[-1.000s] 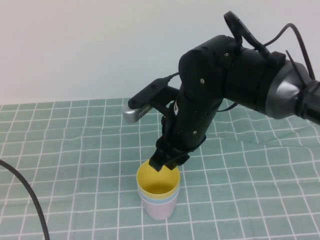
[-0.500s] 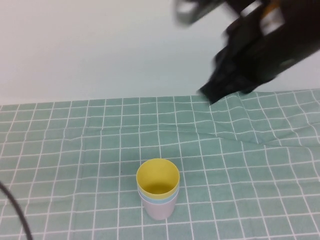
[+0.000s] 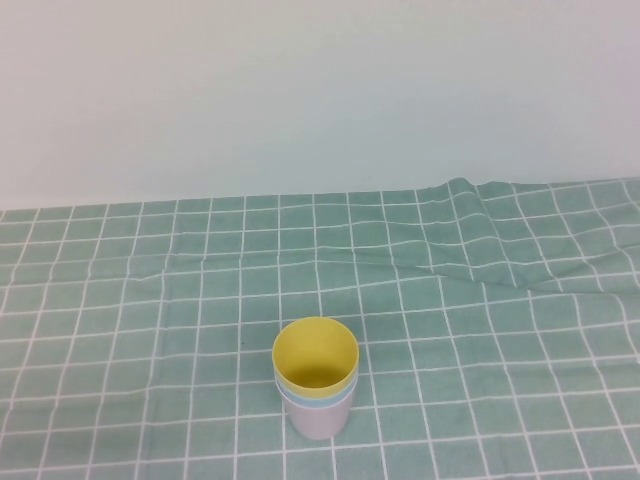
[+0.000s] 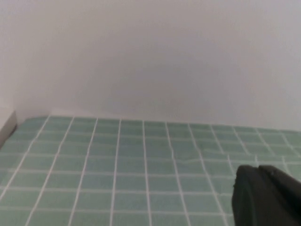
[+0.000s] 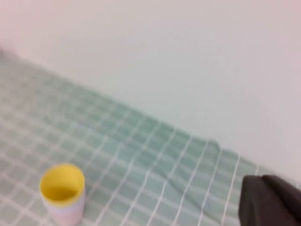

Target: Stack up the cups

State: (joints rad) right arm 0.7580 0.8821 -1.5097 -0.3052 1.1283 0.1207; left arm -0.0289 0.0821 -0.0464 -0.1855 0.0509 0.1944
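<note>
1. Three cups nested in one upright stack on the green checked cloth point(image 3: 150, 300), near its front edge.
2. Yellow cup point(image 3: 316, 355) innermost, mouth open upward; light blue cup point(image 3: 318, 399) seen only as a thin rim band below it; pale pink cup point(image 3: 320, 420) outermost, standing on the cloth.
3. Left gripper point(image 4: 265, 195) visible only as a dark body at a corner of the left wrist view, above bare cloth; closed with nothing held; no cup near it.
4. Right gripper point(image 5: 270, 200) likewise a dark shape at a corner of the right wrist view; closed and empty.
5. Stack well apart from the right gripper, lower and far to one side of it; probably raised high, view blurred.
6. Fold in the cloth point(image 3: 470, 195) by the pale wall point(image 3: 320, 90).
</note>
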